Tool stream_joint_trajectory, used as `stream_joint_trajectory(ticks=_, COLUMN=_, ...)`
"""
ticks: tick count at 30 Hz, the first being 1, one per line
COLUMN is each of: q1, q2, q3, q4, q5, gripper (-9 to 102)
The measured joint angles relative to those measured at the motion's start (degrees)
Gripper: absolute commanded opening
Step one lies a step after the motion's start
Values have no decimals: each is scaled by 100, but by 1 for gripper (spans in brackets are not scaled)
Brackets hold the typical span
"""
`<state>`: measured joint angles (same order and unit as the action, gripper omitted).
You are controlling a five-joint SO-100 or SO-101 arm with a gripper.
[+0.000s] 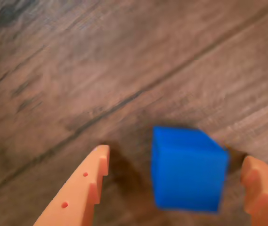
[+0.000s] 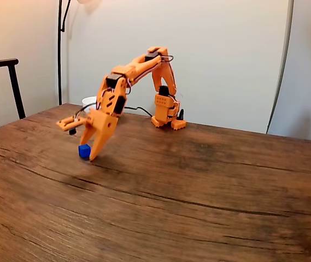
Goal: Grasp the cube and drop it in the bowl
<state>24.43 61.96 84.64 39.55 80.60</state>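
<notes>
Wooden table (image 2: 210, 191): gripper (image 1: 181, 188) spread apart around the cube (image 1: 188, 169), nearer the right finger; centring before closing is advised.

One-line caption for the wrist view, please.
Open orange gripper straddling the blue cube on the wooden table, fingers not yet touching.

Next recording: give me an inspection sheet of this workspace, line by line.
Surface: dark wooden table, grain and plank seams visible.
Job's things: blue cube on the table between the fingers; white bowl partly hidden behind the arm.
Clutter: nothing seen.
Grippers: orange gripper open, fingers either side of the cube, gaps on both sides.
Cables: black cable near the arm's base.
Surroundings: pale wall, dark chair at left in the fixed view.
</notes>
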Motion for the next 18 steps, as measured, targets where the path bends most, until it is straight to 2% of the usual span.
stream_joint_trajectory(ticks=11, q1=18, q2=-879, q3=-1037, q4=-44, q5=-9, gripper=37)
stream_joint_trajectory(ticks=18, q1=-44, q2=-879, q3=-1362, q4=940, q5=-9, gripper=37)
